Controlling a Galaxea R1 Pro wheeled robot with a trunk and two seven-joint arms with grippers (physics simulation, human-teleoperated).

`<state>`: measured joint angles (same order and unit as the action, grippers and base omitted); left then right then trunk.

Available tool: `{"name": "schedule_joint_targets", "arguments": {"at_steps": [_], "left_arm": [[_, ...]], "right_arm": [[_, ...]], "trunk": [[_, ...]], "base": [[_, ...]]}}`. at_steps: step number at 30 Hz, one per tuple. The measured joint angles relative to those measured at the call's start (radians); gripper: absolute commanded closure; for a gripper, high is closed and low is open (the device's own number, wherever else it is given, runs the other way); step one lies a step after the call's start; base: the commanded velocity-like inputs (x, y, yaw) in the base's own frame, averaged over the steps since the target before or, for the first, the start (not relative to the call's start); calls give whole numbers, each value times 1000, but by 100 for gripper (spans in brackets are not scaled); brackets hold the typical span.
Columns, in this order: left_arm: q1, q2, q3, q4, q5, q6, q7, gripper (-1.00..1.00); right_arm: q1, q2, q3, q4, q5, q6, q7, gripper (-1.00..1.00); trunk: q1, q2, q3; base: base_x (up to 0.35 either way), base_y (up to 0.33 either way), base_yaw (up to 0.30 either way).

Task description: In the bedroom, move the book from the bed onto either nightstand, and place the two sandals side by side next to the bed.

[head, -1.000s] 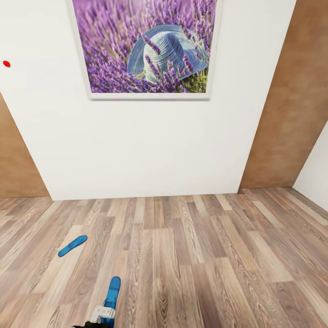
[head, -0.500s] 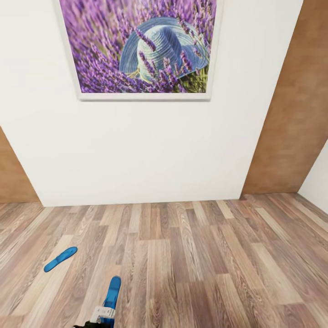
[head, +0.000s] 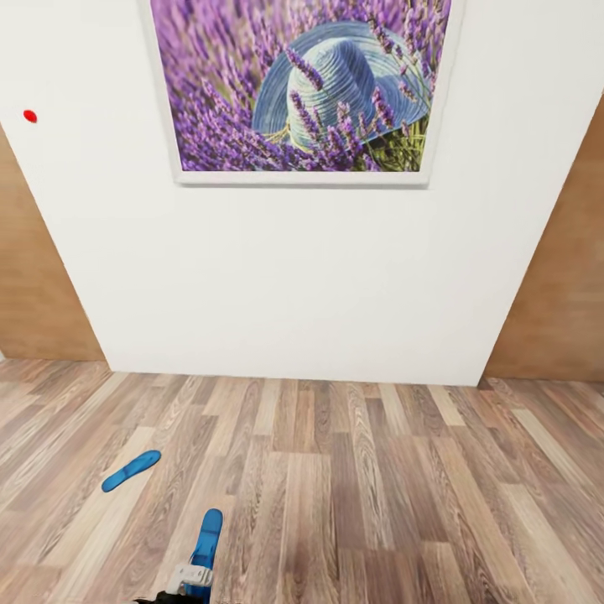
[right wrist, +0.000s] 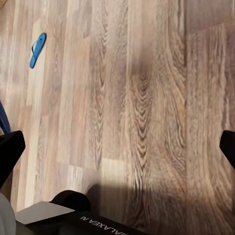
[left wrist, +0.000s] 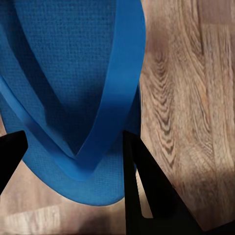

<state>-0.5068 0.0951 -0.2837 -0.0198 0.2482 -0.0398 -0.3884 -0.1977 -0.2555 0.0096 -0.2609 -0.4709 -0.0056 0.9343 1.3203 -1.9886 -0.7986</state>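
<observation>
- I'm seeing my left hand [left wrist: 73,147] gripping one blue sandal [left wrist: 73,73] in the left wrist view.
- Head view is showing the other sandal [head: 131,470] lying on the floor [head: 377,503], at eleven o'clock from that hand.
- My right hand [right wrist: 117,147] is hanging open.

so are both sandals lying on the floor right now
No, one sandal lies flat on the wood floor, while the other sandal is held up in the left pincer.

lavender picture [head: 302,84] cropped at the top edge, left end effector [head: 189,580] cut off below, held sandal [left wrist: 73,98] partly out of frame
</observation>
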Motion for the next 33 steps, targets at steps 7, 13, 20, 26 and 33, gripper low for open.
{"name": "schedule_joint_targets", "arguments": {"at_steps": [7, 13, 20, 26, 33], "left_arm": [[0, 0, -1, 0, 0, 1, 0, 100], [0, 0, -1, 0, 0, 1, 0, 100], [0, 0, 1, 0, 0, -1, -1, 100], [0, 0, 0, 0, 0, -1, -1, 100], [0, 0, 0, 0, 0, -1, -1, 100]], "right_arm": [[0, 1, 0, 1, 0, 0, 0, -100], [0, 1, 0, 0, 0, 0, 0, -100], [0, 1, 0, 0, 0, 0, 0, -100], [0, 1, 0, 0, 0, 0, 0, -100], [0, 1, 0, 0, 0, 0, 0, -100]], "trunk": [[0, 0, 0], [0, 0, 0], [0, 0, 0], [-1, 0, 0], [0, 0, 0]], "base": [[2, -1, 285], [0, 0, 285], [155, -56, 171], [293, -119, 11], [273, -190, 1]]}}
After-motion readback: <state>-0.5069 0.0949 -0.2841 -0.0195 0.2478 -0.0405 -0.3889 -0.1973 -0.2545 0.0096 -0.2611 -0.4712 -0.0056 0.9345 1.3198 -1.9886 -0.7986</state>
